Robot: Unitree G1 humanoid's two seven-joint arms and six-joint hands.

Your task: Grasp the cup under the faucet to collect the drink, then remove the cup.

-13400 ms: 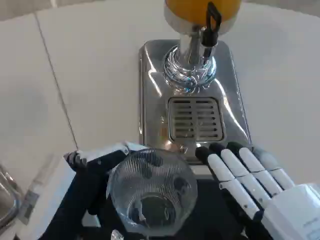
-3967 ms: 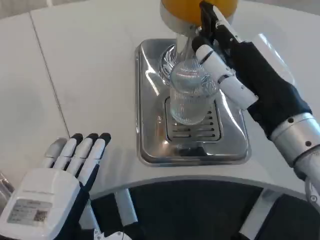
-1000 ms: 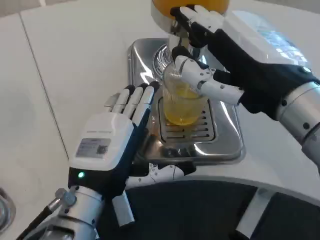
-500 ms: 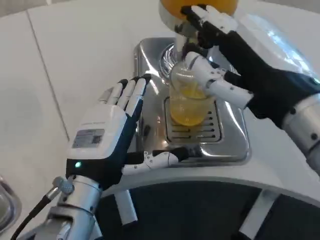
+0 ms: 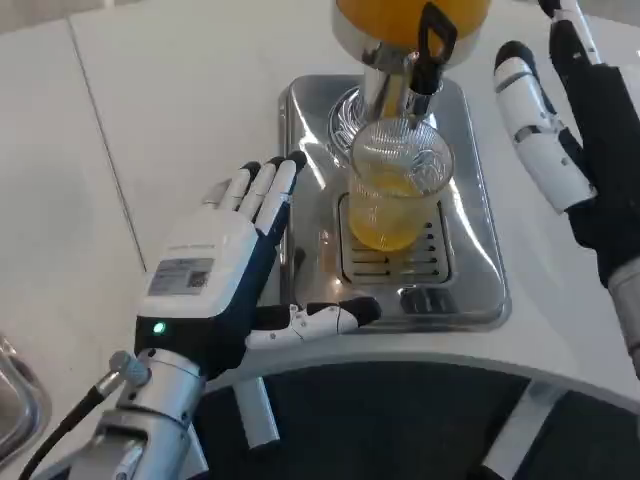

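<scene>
Cup (image 5: 396, 196), ribbed clear glass, stands free on the drip tray (image 5: 480, 270) right under the faucet (image 5: 432, 42), roughly half full of orange drink. No hand on it.

Left hand (image 5: 222, 290): to the left of the cup, fingers straight and held apart, thumb stretched out along the tray's front edge. Palm faces the cup, gap between them; holds nothing. Reads as a pre-grasp pose, the thumb and fingers spread wide enough to take the cup's wall from the side.

Right hand (image 5: 560, 130): to the right of the cup and well apart from it, up beside the dispenser, fingers extended and separated, nothing held. It is off the black faucet lever, which likely means the pour is meant to be over; no stream visible below the spout.

Drip tray: polished steel, slotted grate directly beneath the cup to catch drips. Cup sits centred on the grate, upright.

Dispenser tank (image 5: 385, 12): orange, behind and above the cup on a chrome column.

Judgement: filling done or nearly so; what remains is gripping the cup and drawing it out. Risk: a sideways nudge tips or slops a cup this full.
</scene>
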